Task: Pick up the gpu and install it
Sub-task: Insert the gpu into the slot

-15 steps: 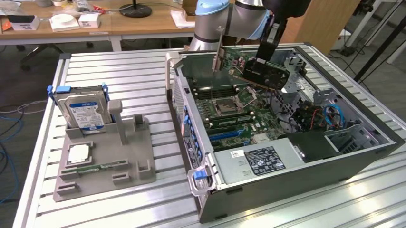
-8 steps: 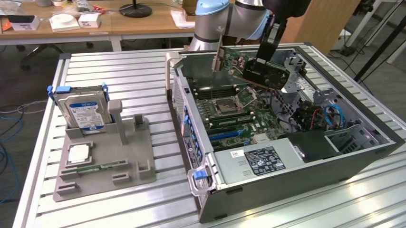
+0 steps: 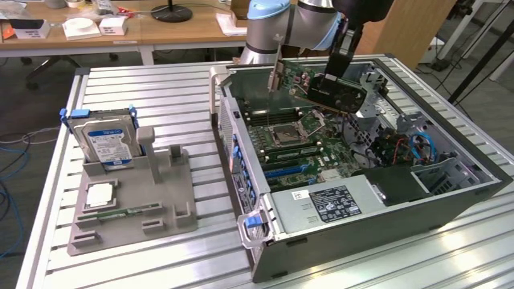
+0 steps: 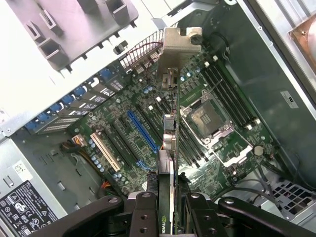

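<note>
The gpu (image 3: 333, 90) was a green circuit board with a matt black plastic cooler. Its end bracket (image 4: 175, 49) was bare silver metal with a dull shine. The gripper (image 4: 170, 200) was matt black with small bright screw heads.

- bench (image 3: 144, 90): slatted pale metal, matt.
- case (image 3: 449, 201): dark grey painted metal.
- motherboard (image 4: 123, 123): green board with blue and cream plastic slots.
- hard drive (image 3: 108, 141): silver metal with a glossy blue-and-white label.
- holder (image 3: 136, 211): grey matt plastic.
- background desk (image 3: 185, 30): smooth pale wood.

The gpu (image 3: 325, 90), a green board with black cooler block and silver end bracket, hangs tilted above the motherboard (image 3: 293, 141) inside the open computer case (image 3: 449, 198).
</note>
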